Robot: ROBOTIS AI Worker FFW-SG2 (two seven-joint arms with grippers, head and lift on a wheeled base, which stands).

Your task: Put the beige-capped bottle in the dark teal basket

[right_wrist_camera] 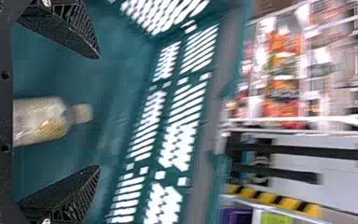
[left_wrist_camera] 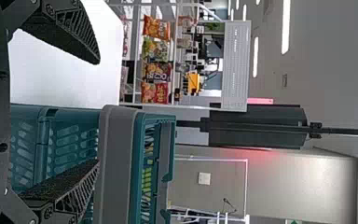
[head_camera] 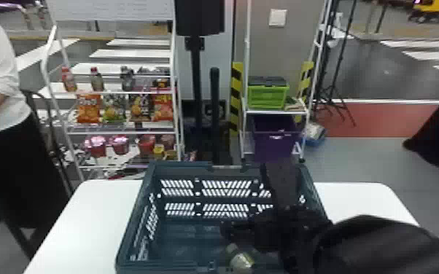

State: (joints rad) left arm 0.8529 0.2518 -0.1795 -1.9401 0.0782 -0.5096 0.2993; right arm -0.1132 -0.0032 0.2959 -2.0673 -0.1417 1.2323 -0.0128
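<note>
In the head view my right gripper (head_camera: 229, 237) reaches from the right over the dark teal basket (head_camera: 178, 164), with the bottle (head_camera: 242, 261) just below it, partly hidden by the arm. The right wrist view has the beige-capped bottle (right_wrist_camera: 42, 120) inside the basket (right_wrist_camera: 121, 93), between the spread fingers of my right gripper (right_wrist_camera: 98, 112) and touching neither fingertip. My left gripper (left_wrist_camera: 98, 111) stands open in the left wrist view, outside the basket (left_wrist_camera: 121, 163), beside its wall, holding nothing.
The basket stands on a white table (head_camera: 94, 211). Beyond it are a snack rack (head_camera: 120, 132) and a shelf with a green crate (head_camera: 268, 96) and a purple bin (head_camera: 277, 142). A black pole stand (head_camera: 195, 83) rises behind the basket.
</note>
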